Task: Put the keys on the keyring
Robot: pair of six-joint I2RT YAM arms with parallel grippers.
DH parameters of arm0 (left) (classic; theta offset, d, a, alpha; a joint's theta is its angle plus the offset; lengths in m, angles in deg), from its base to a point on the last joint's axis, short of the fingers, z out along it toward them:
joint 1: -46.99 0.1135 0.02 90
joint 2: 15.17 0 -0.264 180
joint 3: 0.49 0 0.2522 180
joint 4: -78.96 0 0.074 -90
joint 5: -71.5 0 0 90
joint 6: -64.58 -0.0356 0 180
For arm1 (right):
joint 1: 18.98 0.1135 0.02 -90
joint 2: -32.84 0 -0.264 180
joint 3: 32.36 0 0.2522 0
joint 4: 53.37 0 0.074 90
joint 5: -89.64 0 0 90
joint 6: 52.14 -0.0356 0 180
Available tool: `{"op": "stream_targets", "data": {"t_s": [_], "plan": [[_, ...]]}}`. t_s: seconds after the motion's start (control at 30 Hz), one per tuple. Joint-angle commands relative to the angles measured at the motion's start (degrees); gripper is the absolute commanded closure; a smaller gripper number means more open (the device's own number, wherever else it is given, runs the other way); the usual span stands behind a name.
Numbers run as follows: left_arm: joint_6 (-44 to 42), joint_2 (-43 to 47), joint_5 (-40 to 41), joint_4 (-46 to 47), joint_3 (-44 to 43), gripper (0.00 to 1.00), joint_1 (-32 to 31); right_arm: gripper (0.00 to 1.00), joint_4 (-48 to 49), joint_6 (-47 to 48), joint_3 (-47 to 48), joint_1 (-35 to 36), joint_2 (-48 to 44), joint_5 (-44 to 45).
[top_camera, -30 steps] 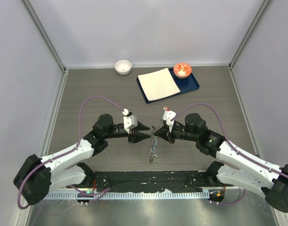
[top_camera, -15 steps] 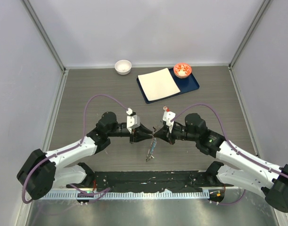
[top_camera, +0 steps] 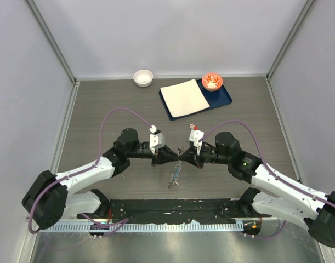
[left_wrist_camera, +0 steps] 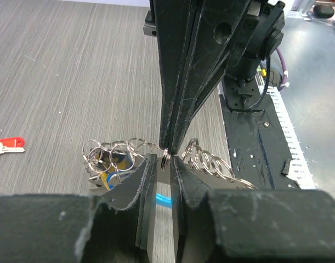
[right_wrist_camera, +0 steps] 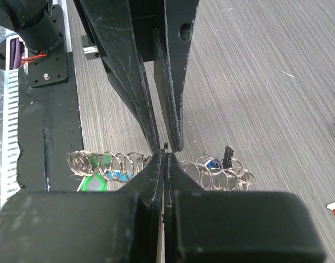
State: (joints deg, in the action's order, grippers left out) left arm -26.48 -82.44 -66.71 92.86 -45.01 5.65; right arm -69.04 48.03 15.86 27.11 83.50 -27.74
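On the grey bench (top_camera: 101, 109) the keyring (top_camera: 175, 174) ran toward the near edge. Right hand (right_wrist_camera: 163, 156) pinched it; left hand (left_wrist_camera: 163, 161) straddled it, slightly parted.

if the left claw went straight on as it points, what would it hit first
The keyring wire at its tips, then almost at once the right claw, facing the left claw tip to tip.

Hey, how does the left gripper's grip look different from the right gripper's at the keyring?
The left gripper shows a narrow gap between its fingers, with blue visible through it; the right gripper has its fingers pressed together. The left gripper reaches in from the left, the right gripper from the right. Both meet tip to tip at the keyring, with keys bunched on either side.
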Motion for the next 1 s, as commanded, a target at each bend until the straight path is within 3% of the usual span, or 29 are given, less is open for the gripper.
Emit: {"op": "stream_targets", "data": {"t_s": [0.0,0.17,0.27,0.33,0.4,0.43,0.53,0.73,0.97], "plan": [[-1.8,-1.3,-1.5,-0.7,-1.9,0.81,0.2,0.99,5.0,-0.1,2.6,0.1,-0.8,-1.5],[-1.8,-2.3,-3.0,0.2,-2.0,0.82,0.2,0.99,5.5,-0.8,2.7,0.1,-0.2,-2.1],[-1.8,-2.5,-3.2,0.8,-1.8,1.0,0.2,0.99,5.3,-1.4,2.8,0.1,0.2,-2.2],[-1.8,-2.2,-3.1,1.6,-1.3,1.0,0.2,0.98,5.2,-2.0,2.7,0.1,0.2,-1.7],[-1.5,-1.3,-2.3,3.4,0.0,1.0,0.2,0.88,4.9,-3.3,2.7,0.1,-0.1,-0.6],[-1.3,-0.9,-1.7,4.3,0.6,1.0,0.2,0.74,4.8,-3.9,2.7,0.1,-0.2,0.1],[-1.0,0.5,1.2,7.8,3.2,1.0,0.2,0.55,4.6,-6.8,2.7,0.1,-2.0,4.9],[0.8,0.8,3.7,12.9,5.1,1.0,0.2,0.52,5.2,-8.9,0.4,0.1,-6.4,17.7],[2.5,1.4,5.1,15.5,6.5,1.0,0.2,0.53,6.0,-8.9,-2.2,0.1,-4.9,13.8]]}}
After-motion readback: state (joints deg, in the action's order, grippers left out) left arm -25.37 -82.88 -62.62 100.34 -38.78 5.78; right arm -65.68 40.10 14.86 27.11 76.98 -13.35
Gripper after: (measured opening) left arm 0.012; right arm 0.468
